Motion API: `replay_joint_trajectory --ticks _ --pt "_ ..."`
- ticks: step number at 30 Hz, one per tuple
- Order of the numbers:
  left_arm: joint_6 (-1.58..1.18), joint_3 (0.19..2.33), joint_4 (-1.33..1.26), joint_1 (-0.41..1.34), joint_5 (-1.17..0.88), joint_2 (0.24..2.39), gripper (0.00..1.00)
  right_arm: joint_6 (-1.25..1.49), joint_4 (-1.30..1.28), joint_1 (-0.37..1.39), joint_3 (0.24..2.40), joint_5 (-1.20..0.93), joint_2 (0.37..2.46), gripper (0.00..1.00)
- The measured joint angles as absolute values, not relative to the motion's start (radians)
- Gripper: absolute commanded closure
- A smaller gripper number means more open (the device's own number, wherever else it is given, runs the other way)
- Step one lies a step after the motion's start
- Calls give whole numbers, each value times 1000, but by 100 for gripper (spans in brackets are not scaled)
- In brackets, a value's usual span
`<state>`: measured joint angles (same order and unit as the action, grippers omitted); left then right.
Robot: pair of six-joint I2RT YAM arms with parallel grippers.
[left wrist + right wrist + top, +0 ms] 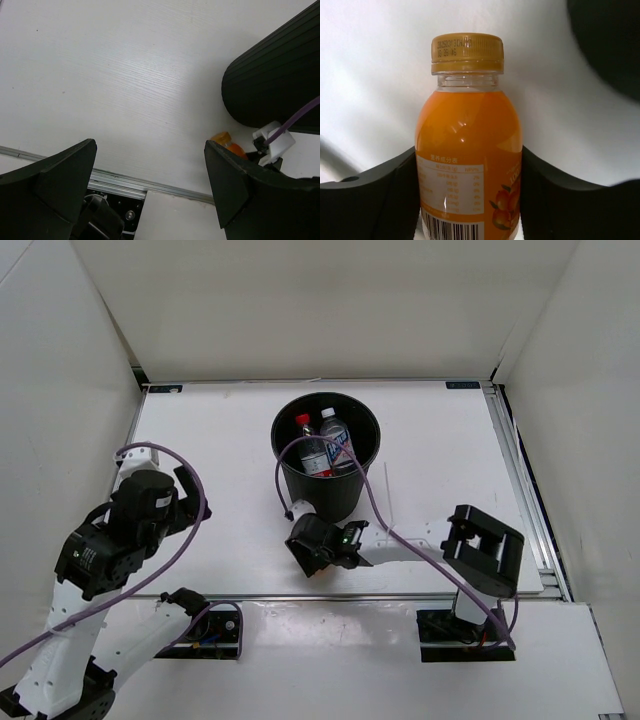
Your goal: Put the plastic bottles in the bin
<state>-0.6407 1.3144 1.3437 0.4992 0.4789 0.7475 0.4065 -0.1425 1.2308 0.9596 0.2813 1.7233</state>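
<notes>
The black bin (345, 495) stands mid-table. Inside it I see a clear bottle with a red cap (306, 437) and one with a blue-white label (337, 436); any others are hidden. My right gripper (312, 546) is low at the bin's near side. In the right wrist view it (468, 165) is shut on the short orange bottle (467, 130), fingers pressed on both sides of its body. The bottle hides under the gripper in the top view and shows in the left wrist view (227, 142). My left gripper (190, 498) is open and empty at the left (150, 165).
The bin's ribbed wall (275, 85) fills the upper right of the left wrist view and shows dark in the right wrist view (612, 45). A purple cable (375, 505) loops past the bin's front. The table's metal front rail (125, 177) runs under the left gripper.
</notes>
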Motion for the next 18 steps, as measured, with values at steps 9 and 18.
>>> replay_joint_trajectory --ticks 9,18 --pt "-717 1283 1342 499 529 698 0 477 -584 1403 1087 303 1479 79" --pt "-784 1153 1351 499 538 651 0 457 -736 1277 1609 455 1174 60"
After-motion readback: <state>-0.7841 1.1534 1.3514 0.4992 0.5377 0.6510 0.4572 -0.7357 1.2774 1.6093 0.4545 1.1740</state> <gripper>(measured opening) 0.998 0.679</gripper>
